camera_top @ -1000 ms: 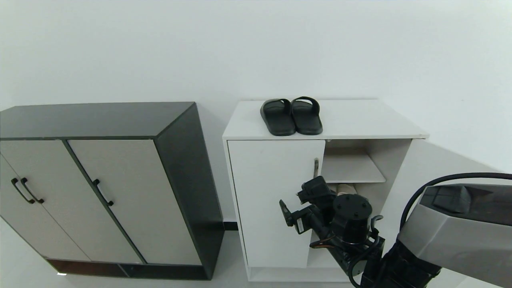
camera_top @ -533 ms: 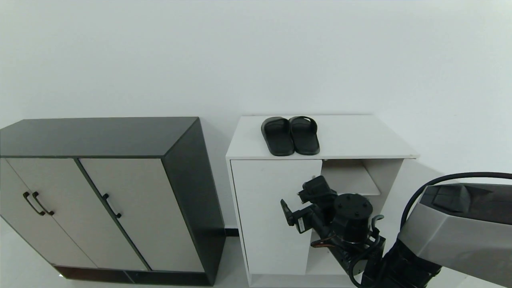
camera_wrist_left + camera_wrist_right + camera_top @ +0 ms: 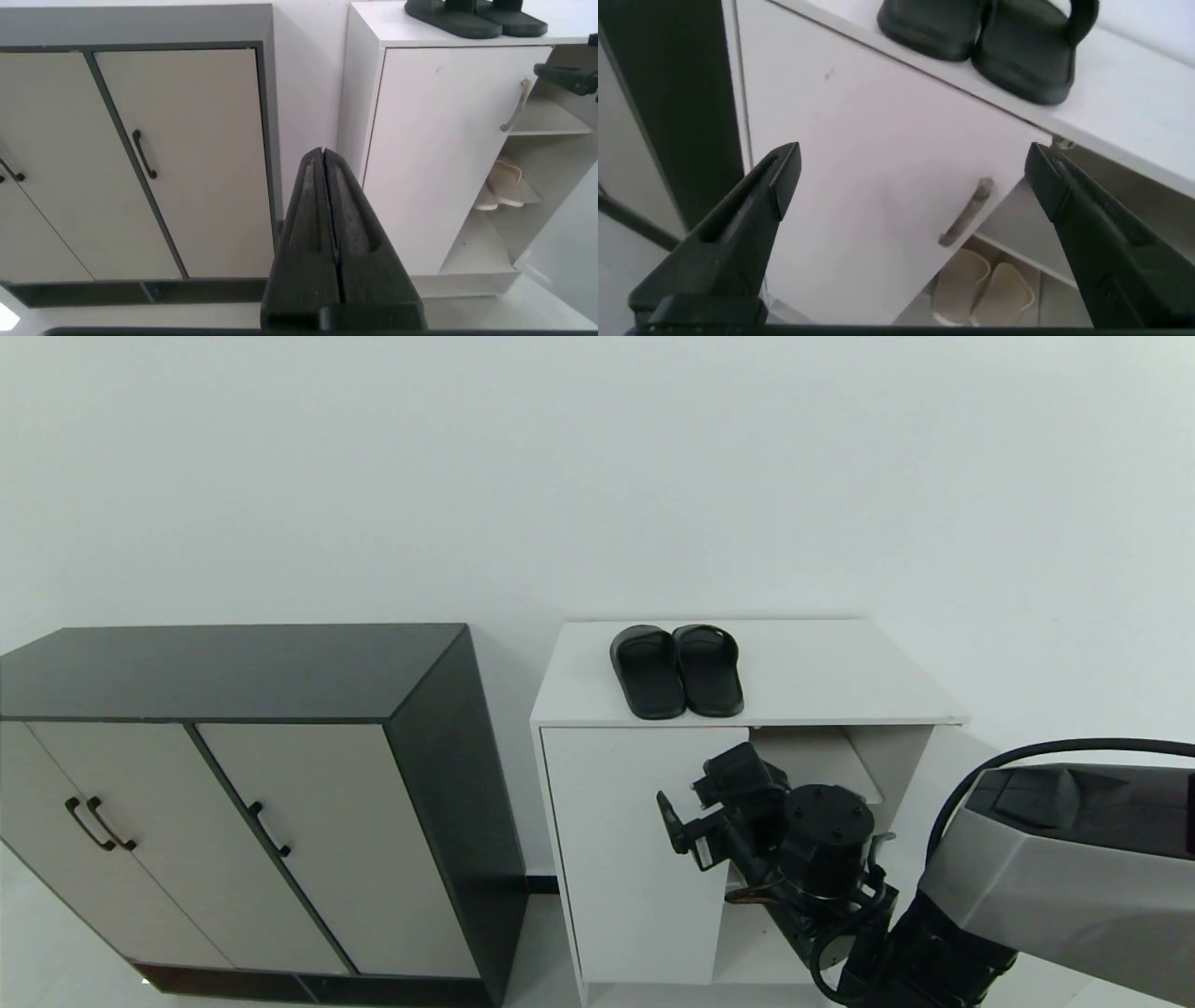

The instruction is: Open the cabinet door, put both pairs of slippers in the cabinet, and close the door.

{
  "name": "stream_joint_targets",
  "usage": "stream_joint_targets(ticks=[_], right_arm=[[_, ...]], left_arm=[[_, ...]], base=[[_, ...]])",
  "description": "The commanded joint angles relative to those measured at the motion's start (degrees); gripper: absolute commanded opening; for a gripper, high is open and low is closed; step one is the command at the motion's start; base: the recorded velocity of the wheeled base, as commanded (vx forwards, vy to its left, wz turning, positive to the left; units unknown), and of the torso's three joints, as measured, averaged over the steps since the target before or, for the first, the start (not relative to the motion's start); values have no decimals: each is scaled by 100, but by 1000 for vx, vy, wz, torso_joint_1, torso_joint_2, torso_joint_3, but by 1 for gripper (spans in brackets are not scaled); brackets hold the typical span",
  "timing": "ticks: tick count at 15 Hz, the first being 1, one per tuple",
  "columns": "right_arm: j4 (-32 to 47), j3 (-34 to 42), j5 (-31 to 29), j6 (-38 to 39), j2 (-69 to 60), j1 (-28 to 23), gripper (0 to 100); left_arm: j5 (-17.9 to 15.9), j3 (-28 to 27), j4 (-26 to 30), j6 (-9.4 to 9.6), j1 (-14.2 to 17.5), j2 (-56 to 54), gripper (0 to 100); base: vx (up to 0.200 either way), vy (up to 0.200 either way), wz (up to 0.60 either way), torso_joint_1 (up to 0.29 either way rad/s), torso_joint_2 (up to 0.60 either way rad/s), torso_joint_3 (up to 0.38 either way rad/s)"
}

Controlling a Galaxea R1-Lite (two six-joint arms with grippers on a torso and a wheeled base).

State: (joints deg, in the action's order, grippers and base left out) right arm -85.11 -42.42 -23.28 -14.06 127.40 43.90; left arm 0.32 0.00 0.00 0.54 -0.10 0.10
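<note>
Right wrist view puts the black slippers (image 3: 1032, 51) side by side near the front edge of the white cabinet (image 3: 1148, 103) top; we judge them light, rubbery and bendy, best pinched across the straps. Low inside it lie the beige slippers (image 3: 976, 285). Our right gripper (image 3: 912, 159) hangs spread wide before the door (image 3: 850, 187); the left gripper (image 3: 323, 163) is pressed together.

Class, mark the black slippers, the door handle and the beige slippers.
black slippers (image 3: 649, 689): head view, one slipper's footbed.
door handle (image 3: 964, 213): right wrist view, mid-bar.
beige slippers (image 3: 960, 278): right wrist view, one slipper's top.
</note>
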Motion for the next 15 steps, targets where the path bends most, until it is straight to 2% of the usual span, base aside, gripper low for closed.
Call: stream_joint_targets(ticks=[1,2,4,5,6,7,9,13,15], right_arm=[[223,-179,-115,-9,-5,5,100],[619,-310,-335,26,-146,5,100],[2561,-926,-607,869,-998,198,100],[3036,-1093,-625,1116,-1148,251,100],[4258,-1734,-1170,1915,-1297,383,100],[4864,-2218,-1715,2328,-1271,427,100],[5260,-2727,-1987,2592,-1156,418,100],[5242,-2701,-1987,2583,-1139,418,100],[5233,-2701,-1987,2583,-1069,409,100]], left_arm=[[3,0,0,-1,1,-1,0],[3,0,0,-1,1,-1,0],[3,0,0,8,1,-1,0],[3,0,0,8,1,-1,0],[3,0,0,8,1,-1,0],[3,0,0,8,1,-1,0],[3,0,0,17,1,-1,0],[3,0,0,25,1,-1,0],[3,0,0,25,1,-1,0]], base=[[0,0,0,0,0,0],[0,0,0,0,0,0],[0,0,0,0,0,0],[0,0,0,0,0,0],[0,0,0,0,0,0],[0,0,0,0,0,0],[0,0,0,0,0,0],[0,0,0,0,0,0],[200,0,0,2,0,9]])
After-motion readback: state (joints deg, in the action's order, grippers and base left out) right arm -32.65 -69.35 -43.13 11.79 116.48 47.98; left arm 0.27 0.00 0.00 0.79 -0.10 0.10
